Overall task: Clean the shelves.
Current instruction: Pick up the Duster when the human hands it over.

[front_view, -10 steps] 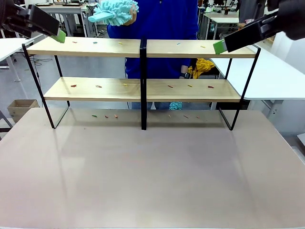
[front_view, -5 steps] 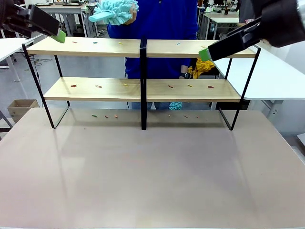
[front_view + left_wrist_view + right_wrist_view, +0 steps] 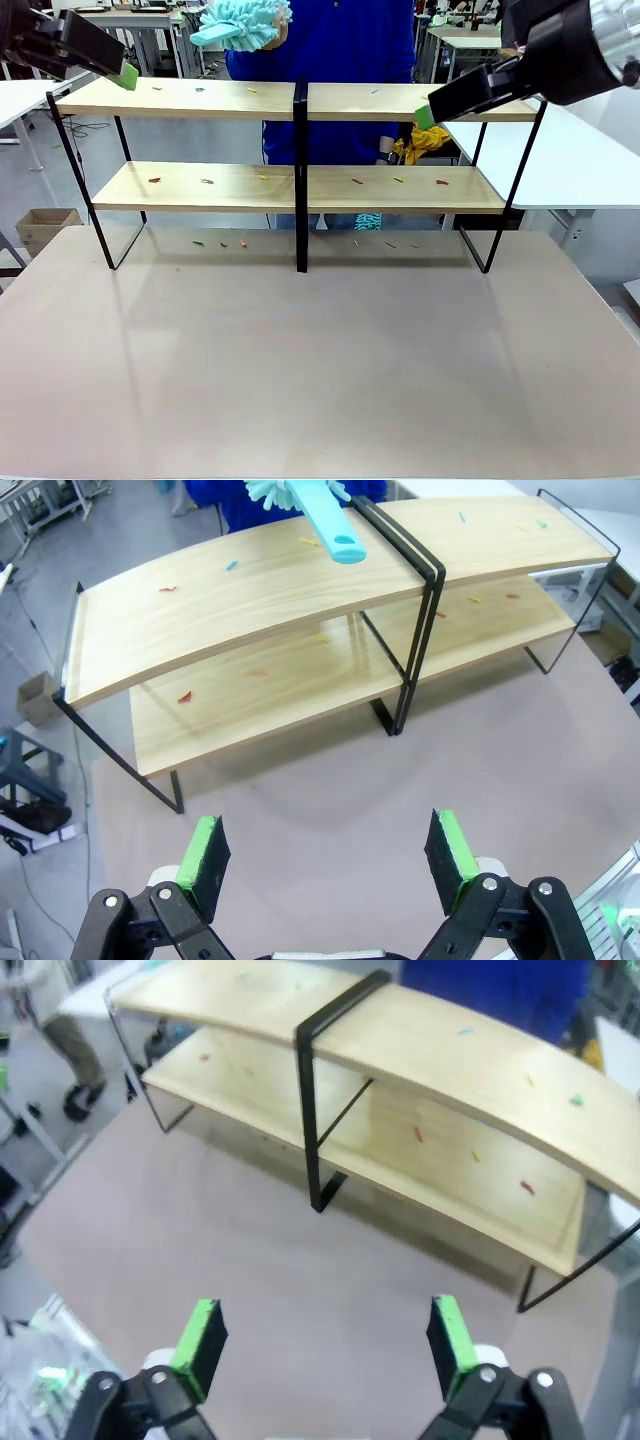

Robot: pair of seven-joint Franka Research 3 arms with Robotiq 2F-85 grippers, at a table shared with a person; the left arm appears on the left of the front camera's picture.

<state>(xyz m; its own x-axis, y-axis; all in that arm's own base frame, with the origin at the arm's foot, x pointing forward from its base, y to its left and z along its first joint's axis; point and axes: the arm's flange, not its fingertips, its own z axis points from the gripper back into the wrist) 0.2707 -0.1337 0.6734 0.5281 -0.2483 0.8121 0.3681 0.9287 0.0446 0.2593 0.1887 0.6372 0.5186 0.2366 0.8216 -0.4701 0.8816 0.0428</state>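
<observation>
Shelves (image 3: pixel 300 190) stand across the far half of the counter (image 3: pixel 320 370) in the front view. Small coloured scraps (image 3: pixel 205 181) dot both boards, and more lie beneath. The picture's corner cuts off the left pincer (image 3: pixel 122 72). The right pincer (image 3: pixel 428 112) shows one finger, crossing the top board's right end. A person's blue top (image 3: pixel 340 40) is partly hidden behind the frame, with a turquoise duster (image 3: pixel 240 22) held above.

In the left wrist view that pincer gapes wide and empty over the counter. The duster's head is cropped at the top edge.

In the right wrist view the pincer also stands wide apart, holding nothing. The shelves look blurred, their right end cropped.
</observation>
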